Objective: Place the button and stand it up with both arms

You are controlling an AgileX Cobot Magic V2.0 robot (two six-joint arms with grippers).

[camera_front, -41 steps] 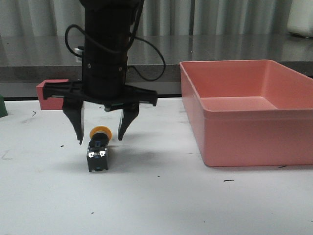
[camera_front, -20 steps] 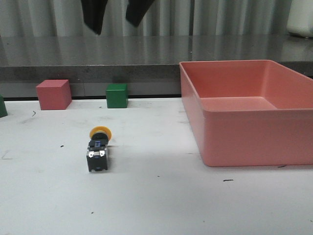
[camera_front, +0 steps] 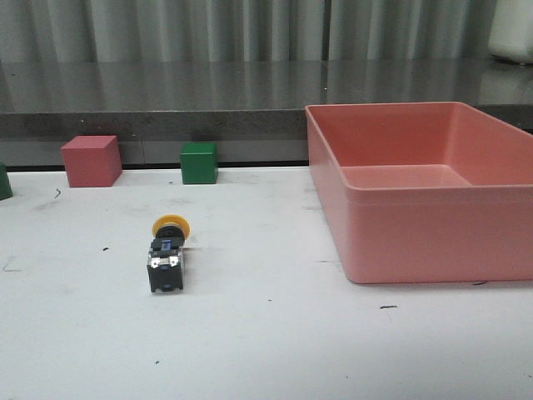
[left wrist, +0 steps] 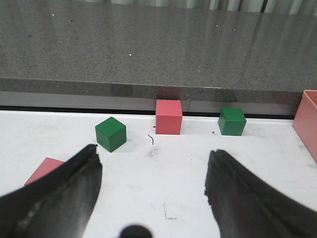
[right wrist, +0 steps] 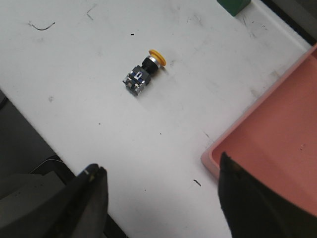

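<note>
Landmark: pink bin [camera_front: 416, 221], right side of the white table [camera_front: 275, 342]

Nearest the camera in the front view: bare table surface with a few dark scuff marks, one small mark just in front of the bin's near left corner

Button [camera_front: 168, 256] lies on its side on the table, well to the left of the bin and about level with its near wall. Contact block end faces the camera, yellow-orange cap points away toward the back. Not upright. Nothing touching it

Further back, left of the bin and near the rear table edge: green cube [camera_front: 199, 162], closer to the bin, then red cube [camera_front: 91, 161] further left. Both well apart from the button. Behind them a dark grey counter [camera_front: 208, 92]

No arm appears in the front view

Left gripper [left wrist: 153, 191]: fingers spread wide, nothing between them, looking across the table at the cubes

Right gripper [right wrist: 161, 203]: fingers spread wide, empty, high above the table; button [right wrist: 143, 73] seen well away from it, beside the bin's left wall
</note>
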